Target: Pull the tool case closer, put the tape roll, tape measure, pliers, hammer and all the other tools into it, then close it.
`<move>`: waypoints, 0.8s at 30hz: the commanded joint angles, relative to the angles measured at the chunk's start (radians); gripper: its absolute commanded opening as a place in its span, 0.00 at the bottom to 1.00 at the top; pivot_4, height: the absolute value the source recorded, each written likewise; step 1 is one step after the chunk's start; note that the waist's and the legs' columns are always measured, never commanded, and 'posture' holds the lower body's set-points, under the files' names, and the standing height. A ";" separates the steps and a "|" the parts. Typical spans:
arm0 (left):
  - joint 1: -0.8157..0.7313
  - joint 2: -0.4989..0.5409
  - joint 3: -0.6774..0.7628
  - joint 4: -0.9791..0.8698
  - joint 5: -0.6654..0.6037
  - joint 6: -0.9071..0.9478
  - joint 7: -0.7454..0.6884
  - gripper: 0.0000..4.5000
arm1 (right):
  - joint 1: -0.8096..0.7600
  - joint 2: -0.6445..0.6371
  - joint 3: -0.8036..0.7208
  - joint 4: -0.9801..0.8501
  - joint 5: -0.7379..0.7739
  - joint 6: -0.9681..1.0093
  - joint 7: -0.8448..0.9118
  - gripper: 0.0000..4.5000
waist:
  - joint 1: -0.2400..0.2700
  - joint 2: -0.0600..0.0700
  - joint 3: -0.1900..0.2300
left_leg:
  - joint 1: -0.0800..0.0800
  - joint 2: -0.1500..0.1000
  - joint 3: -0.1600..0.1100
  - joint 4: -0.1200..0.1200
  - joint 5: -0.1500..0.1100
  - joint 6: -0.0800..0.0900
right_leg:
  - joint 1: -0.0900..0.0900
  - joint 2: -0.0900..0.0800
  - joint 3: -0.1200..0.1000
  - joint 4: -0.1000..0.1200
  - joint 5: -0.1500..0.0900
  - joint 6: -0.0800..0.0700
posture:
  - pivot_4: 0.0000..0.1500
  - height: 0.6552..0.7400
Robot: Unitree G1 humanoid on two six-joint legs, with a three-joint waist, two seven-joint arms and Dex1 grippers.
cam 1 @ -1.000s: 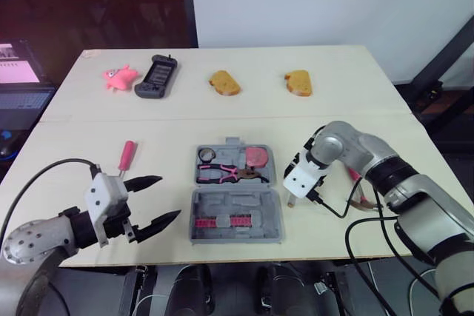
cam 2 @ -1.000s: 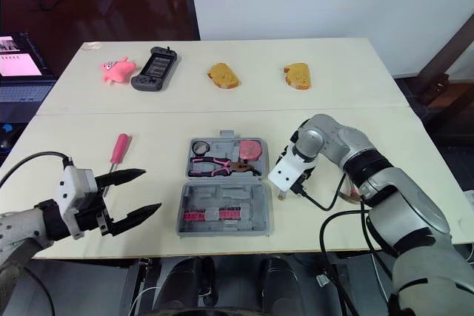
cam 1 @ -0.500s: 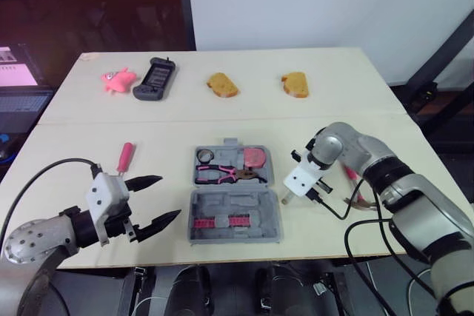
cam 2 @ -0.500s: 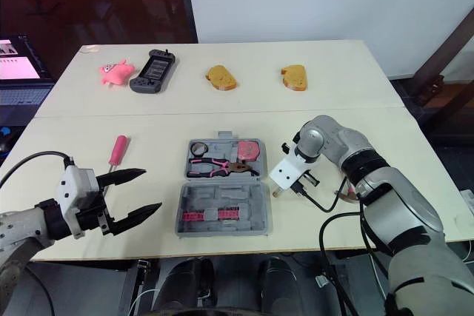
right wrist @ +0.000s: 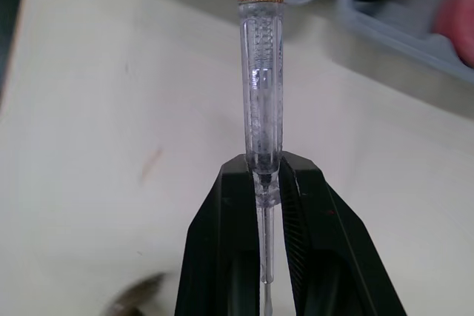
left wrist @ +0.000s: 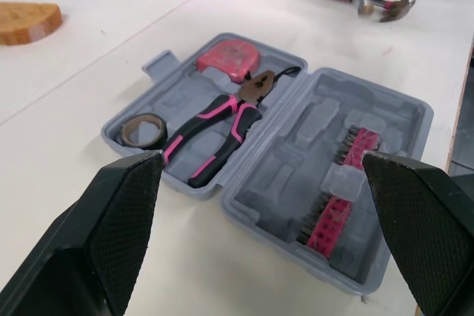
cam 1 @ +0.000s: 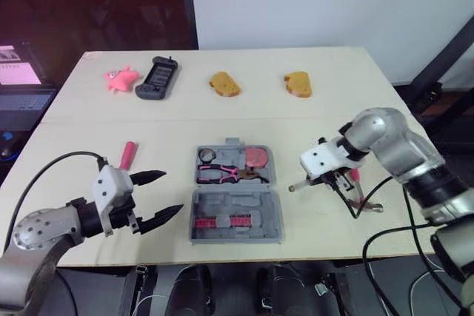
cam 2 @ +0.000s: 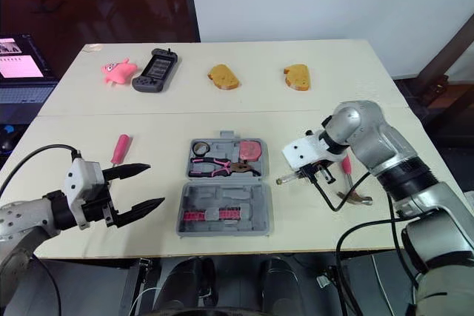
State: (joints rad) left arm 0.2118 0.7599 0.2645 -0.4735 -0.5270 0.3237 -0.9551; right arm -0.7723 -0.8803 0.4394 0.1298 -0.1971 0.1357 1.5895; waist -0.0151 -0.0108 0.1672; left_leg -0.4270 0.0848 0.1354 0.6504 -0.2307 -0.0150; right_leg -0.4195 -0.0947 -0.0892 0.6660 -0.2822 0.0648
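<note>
The grey tool case point(cam 1: 271, 216) lies open at the table's middle front. Its far half holds a tape roll point(cam 1: 207, 155), pink pliers point(cam 1: 226, 174) and a pink tape measure point(cam 1: 257, 157). A pink bit strip point(cam 1: 222, 222) sits in the near half. Just right of the case, my right gripper point(right wrist: 263, 164) is shut on a clear tester screwdriver point(right wrist: 261, 94) with a brass cap, which points at the case. A pink-handled hammer point(cam 1: 355, 190) lies right of it. My left gripper point(cam 1: 172, 192) is open, left of the case, near a pink screwdriver point(cam 1: 127, 155).
Along the far side lie a pink toy point(cam 1: 118, 78), a black game controller point(cam 1: 157, 78) and two bread pieces point(cam 1: 224, 83) point(cam 1: 298, 83). A laptop point(cam 1: 18, 72) stands off the table's left edge. Black cables hang by the right arm near the front right edge.
My right gripper has risen and turned, just right of the case, and now holds the clear screwdriver level above the table beside the hammer. The left gripper has edged slightly forward.
</note>
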 commanded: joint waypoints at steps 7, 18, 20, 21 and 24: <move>-0.060 0.009 -0.029 0.027 0.009 -0.020 -0.031 1.00 | 0.112 0.019 -0.143 -0.299 0.047 0.787 -0.188 0.01 | 0.002 0.000 0.000 | -0.001 0.000 0.000 0.000 0.000 0.000 | -0.001 -0.001 0.000 0.000 0.000 0.000 | 1.00 0.75; -0.036 0.012 -0.004 0.003 -0.005 -0.018 -0.046 1.00 | 0.194 0.204 -0.230 -0.360 0.128 1.479 -0.607 0.01 | 0.002 -0.001 -0.001 | -0.003 -0.001 0.000 0.000 -0.001 0.001 | -0.003 -0.002 0.000 0.000 0.000 -0.001 | 1.00 0.75; -0.032 0.014 0.000 -0.002 -0.008 -0.016 -0.047 1.00 | 0.222 0.240 -0.258 -0.357 0.143 1.479 -0.668 0.01 | 0.001 -0.001 -0.001 | -0.004 -0.001 0.000 0.000 -0.001 0.001 | -0.003 -0.002 0.000 0.000 0.000 -0.001 | 1.00 0.75; -0.031 0.015 0.002 -0.004 -0.011 -0.015 -0.048 1.00 | 0.240 0.255 -0.261 -0.367 0.144 1.479 -0.705 0.01 | 0.001 -0.001 -0.001 | -0.004 -0.001 0.000 0.000 -0.001 0.001 | -0.004 -0.002 0.000 0.000 0.000 -0.001 | 1.00 0.75; -0.022 0.014 0.005 -0.015 -0.013 -0.013 -0.045 1.00 | 0.304 0.318 -0.285 -0.398 0.163 1.479 -0.795 0.01 | 0.001 -0.001 -0.001 | -0.004 -0.001 0.000 -0.001 -0.001 0.001 | -0.004 -0.001 0.000 0.000 0.000 0.000 | 1.00 0.75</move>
State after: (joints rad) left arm 0.1849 0.7650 0.2355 -0.4542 -0.5227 0.3207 -0.9996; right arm -0.4807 -0.5771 0.1839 -0.2258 -0.0541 1.6080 0.8421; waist -0.0146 -0.0122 0.1663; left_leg -0.4316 0.0841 0.1354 0.6496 -0.2314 -0.0136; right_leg -0.4240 -0.0958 -0.0891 0.6659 -0.2819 0.0644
